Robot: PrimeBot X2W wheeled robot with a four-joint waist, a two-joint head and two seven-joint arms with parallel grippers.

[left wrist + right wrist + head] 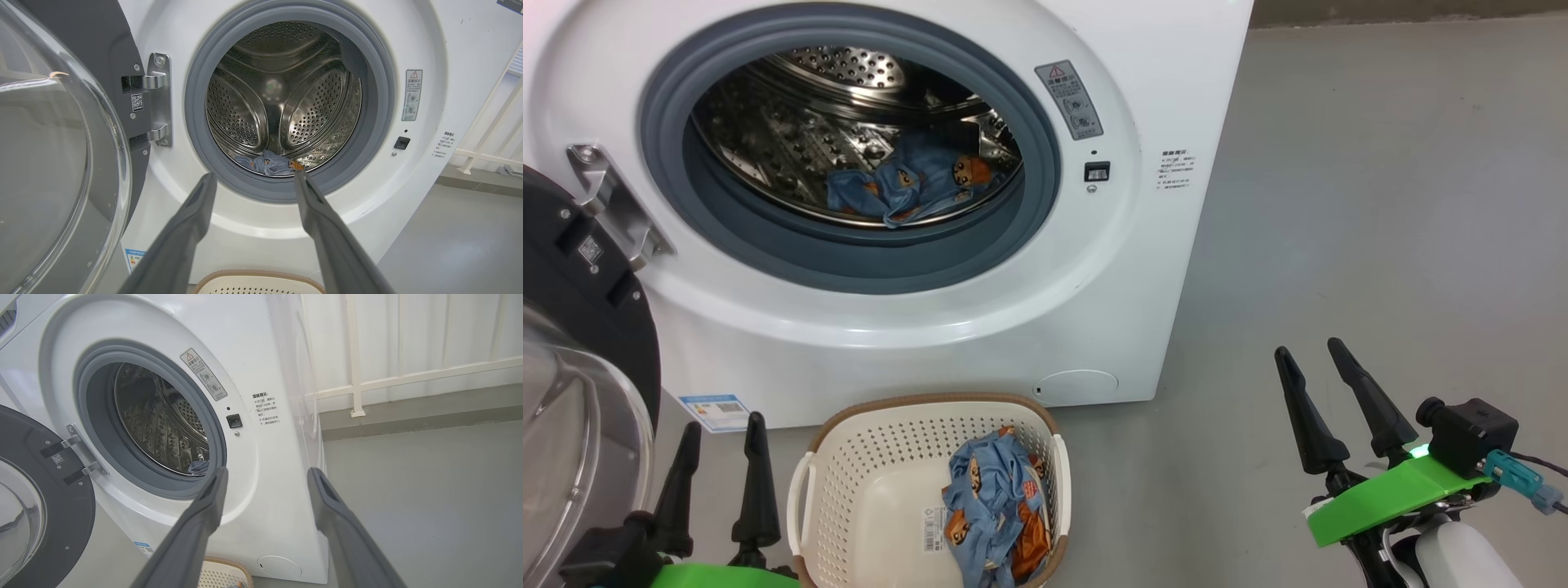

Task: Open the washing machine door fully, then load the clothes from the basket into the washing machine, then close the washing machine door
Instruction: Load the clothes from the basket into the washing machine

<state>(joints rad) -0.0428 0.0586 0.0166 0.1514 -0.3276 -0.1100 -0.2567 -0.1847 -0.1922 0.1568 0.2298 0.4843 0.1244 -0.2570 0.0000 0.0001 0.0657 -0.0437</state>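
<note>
**Item 1. Left gripper** point(723, 425): both dark fingers are spread wide with nothing between them. It sits low, just beside the basket's left handle, and points at the machine front.

**Item 2. Right gripper** point(1308, 349): it is likewise wide and empty, over bare floor point(1380, 204), well apart from the basket.

**Item 3. Basket** point(874, 457): it stands on the floor close in front of the washing machine point(1094, 310), between the two grippers and nearer the left one.

**Item 4. Clothes** point(992, 506): a crumpled heap lies in the basket's right half, against its wall.
- Handling, by judgement: light, soft and limp, not fragile. It will likely drape and trail when lifted.
- Best hold: the raised fold at the top of the heap, pinched deep enough to gather several layers (a shallow pinch may take one layer and slip).
- Keep the fingertips off the perforated wall.

**Item 5. Further clothes**: a blue piece lies on the floor of the drum point(792, 122), near the front lip.

**Item 6. Washing machine door** point(572, 269): it is swung out on the left hinge, with its glass bowl near the left gripper.
- Handling, by judgement: rigid, and heavier than the fabric, with a glossy and probably slick rim.
- Push on the rim, not on the glass.
</note>
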